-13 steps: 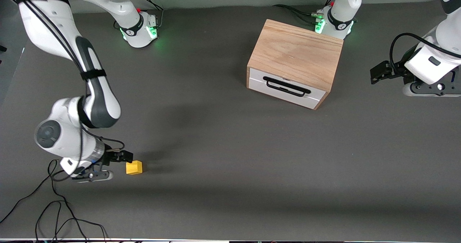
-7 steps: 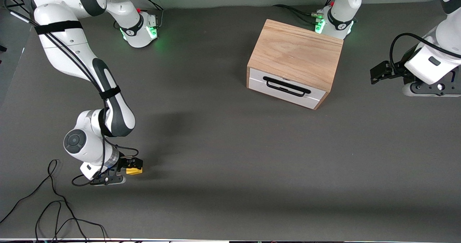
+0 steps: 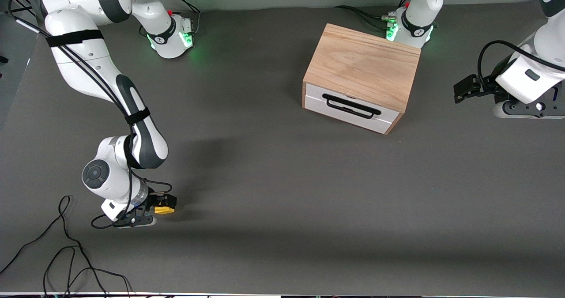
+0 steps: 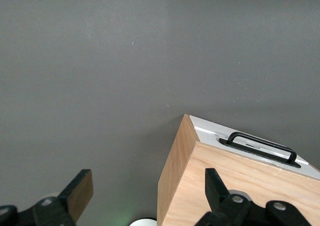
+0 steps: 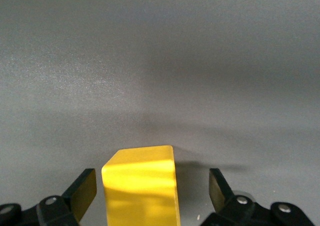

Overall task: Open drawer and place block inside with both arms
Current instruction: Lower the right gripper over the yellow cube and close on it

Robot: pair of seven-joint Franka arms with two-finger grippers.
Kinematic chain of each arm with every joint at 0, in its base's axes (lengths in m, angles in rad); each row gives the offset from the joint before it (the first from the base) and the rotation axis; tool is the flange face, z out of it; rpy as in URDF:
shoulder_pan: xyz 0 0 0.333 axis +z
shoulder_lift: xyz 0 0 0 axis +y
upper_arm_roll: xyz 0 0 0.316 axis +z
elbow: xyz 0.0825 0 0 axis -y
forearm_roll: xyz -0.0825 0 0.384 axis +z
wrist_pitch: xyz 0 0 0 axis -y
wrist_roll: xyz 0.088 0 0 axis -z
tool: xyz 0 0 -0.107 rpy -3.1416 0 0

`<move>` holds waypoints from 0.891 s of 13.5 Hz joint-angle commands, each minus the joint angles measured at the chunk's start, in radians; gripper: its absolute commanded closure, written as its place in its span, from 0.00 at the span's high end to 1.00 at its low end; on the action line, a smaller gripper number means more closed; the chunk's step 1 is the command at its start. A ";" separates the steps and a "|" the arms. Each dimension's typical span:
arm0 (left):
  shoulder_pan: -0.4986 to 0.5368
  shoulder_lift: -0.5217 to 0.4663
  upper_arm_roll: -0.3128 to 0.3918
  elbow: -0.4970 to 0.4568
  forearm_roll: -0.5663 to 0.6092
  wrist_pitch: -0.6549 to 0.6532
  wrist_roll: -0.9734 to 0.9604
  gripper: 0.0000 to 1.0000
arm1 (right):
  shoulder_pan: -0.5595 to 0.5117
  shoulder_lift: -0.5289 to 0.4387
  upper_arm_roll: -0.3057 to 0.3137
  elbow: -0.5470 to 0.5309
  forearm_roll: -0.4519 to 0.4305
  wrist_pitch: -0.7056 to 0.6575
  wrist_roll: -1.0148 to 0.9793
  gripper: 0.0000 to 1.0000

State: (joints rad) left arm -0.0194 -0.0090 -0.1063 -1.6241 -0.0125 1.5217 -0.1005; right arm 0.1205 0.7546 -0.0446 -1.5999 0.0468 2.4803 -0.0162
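Front view: on the dark grey bench (image 3: 282,192) a light oak-wood box (image 3: 363,66) stands near the left arm's base, its white-fronted drawer (image 3: 348,109) with the black bar handle (image 3: 351,106) shut and facing the front camera. The small yellow cube block (image 3: 164,209) lies on the bench toward the right arm's end, much nearer the front camera than the box and well apart from it. The white right arm reaches down to it, and the right gripper (image 3: 162,204) sits low at the block, partly covering it. The left gripper (image 3: 463,89) hangs over the bench at the left arm's end, beside the box, where that arm waits.

Left wrist view: the left gripper (image 4: 150,193) has its jaws spread wide with nothing between them; below are the box (image 4: 210,181) and the drawer front (image 4: 250,142), closed.

Right wrist view: the right gripper (image 5: 152,188) stands with jaws wide apart on either side of the block (image 5: 141,186); gaps show between each finger and the cube, so it is not clamped.
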 commanded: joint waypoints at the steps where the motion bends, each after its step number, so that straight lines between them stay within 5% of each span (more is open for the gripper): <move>1: 0.004 0.009 -0.003 0.024 -0.003 -0.024 0.015 1.00 | 0.004 0.026 -0.003 0.026 0.021 0.016 -0.007 1.00; 5: -0.004 0.009 -0.003 0.020 -0.004 -0.031 0.015 1.00 | 0.004 0.044 0.000 0.058 0.021 0.014 -0.007 0.99; 9: -0.013 0.007 -0.007 0.018 -0.006 -0.046 0.001 1.00 | 0.005 0.045 0.000 0.057 0.021 0.012 -0.010 0.48; 12: -0.016 0.023 -0.007 0.023 -0.011 -0.018 0.001 0.99 | 0.004 0.045 0.000 0.057 0.021 0.012 -0.010 0.46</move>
State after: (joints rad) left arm -0.0250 -0.0045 -0.1175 -1.6241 -0.0137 1.5027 -0.0999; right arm 0.1219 0.7824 -0.0438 -1.5684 0.0469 2.4914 -0.0160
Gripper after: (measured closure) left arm 0.013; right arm 0.449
